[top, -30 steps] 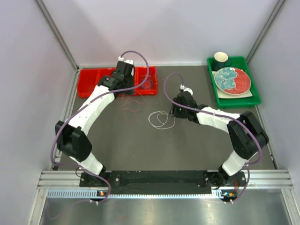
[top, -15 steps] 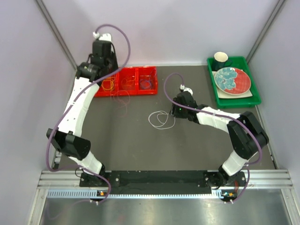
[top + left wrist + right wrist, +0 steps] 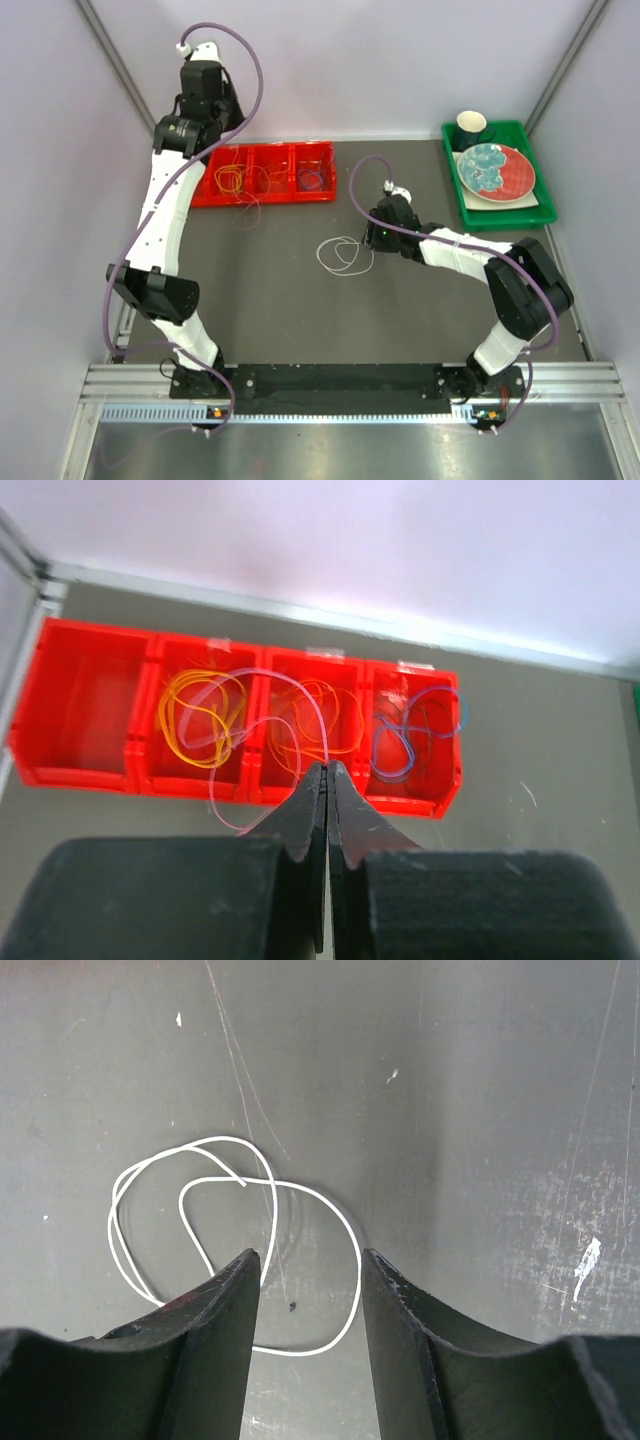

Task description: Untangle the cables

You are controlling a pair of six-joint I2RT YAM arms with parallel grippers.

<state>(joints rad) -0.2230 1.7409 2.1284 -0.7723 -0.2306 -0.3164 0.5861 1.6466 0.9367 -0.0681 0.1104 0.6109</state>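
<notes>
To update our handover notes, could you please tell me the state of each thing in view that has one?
Left gripper: shut on the pink cable, high over the red bins.
Pink cable: pinched, dangling over the bins.
Right gripper: open, over the white cable.
White cable: loose loops on the table, not held.
Red bins: leftmost empty, the others hold cables.
Cup: upright in the green tray.
Plate: flat in the green tray.

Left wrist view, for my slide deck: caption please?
Shut left gripper holds a pink cable above the red four-compartment bin.
</notes>
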